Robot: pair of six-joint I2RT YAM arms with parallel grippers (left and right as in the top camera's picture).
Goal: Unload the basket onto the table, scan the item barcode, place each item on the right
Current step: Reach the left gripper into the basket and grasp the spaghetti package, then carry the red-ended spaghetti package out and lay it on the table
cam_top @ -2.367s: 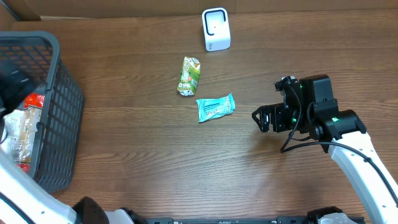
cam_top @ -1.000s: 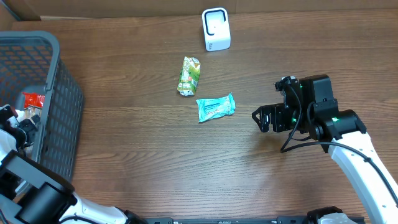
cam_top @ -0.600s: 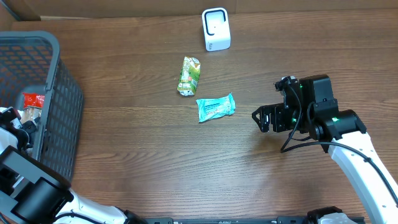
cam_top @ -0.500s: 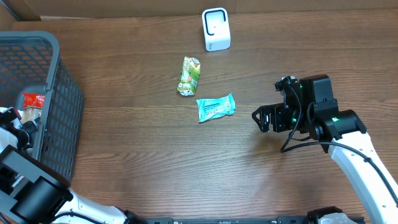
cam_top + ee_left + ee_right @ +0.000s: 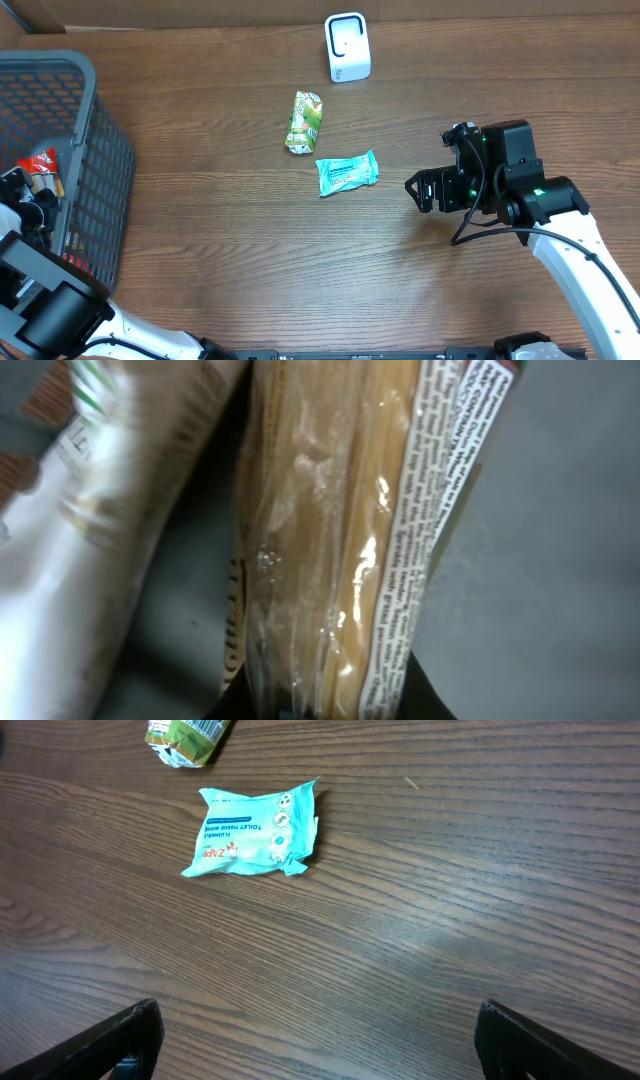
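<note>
The item is a clear packet of spaghetti (image 5: 340, 540) with a printed label strip and a red end (image 5: 40, 163), lying inside the grey basket (image 5: 100, 150) at the left edge. My left gripper (image 5: 325, 705) is down in the basket and shut on the packet, with a dark finger on each side of its lower end; overhead, the left gripper (image 5: 25, 200) shows as a dark shape beside the red end. The white scanner (image 5: 347, 47) stands at the table's far middle. My right gripper (image 5: 420, 192) hovers open over bare wood, holding nothing, its jaws wide in the right wrist view (image 5: 320, 1040).
A green snack packet (image 5: 304, 121) and a teal wipes packet (image 5: 347, 172) lie on the table between scanner and right arm. The wipes packet (image 5: 255, 830) shows ahead of the right gripper. A white bag (image 5: 110, 510) lies next to the spaghetti in the basket.
My left gripper's jaws have closed on the spaghetti packet, and its red end has shifted left and tilted in the basket. The right arm has not moved.
</note>
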